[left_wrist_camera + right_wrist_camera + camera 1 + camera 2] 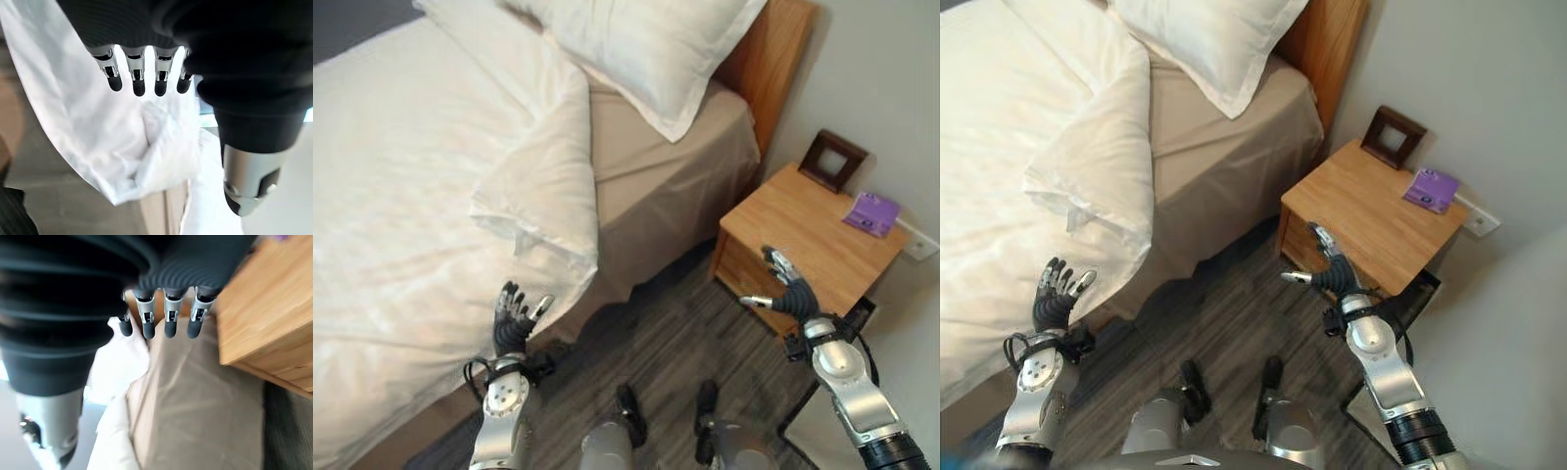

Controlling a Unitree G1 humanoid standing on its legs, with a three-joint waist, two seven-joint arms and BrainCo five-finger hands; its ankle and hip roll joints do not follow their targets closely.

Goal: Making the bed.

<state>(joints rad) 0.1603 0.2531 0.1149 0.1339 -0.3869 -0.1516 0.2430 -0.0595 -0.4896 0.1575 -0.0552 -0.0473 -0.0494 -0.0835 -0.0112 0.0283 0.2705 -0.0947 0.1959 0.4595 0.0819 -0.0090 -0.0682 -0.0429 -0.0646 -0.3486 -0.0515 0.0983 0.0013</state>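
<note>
Where the folded-back duvet overhangs the bed edge, left robot hand just below, fingers apart.

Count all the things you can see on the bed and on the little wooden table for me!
Pillow: 1
White duvet: 1
Picture frame: 1
Purple booklet: 1
Total: 4

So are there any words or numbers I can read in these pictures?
None can be read.
The purple card on the bedside table bears marks too small to read.
The dark picture frame beside it shows no text.
</note>
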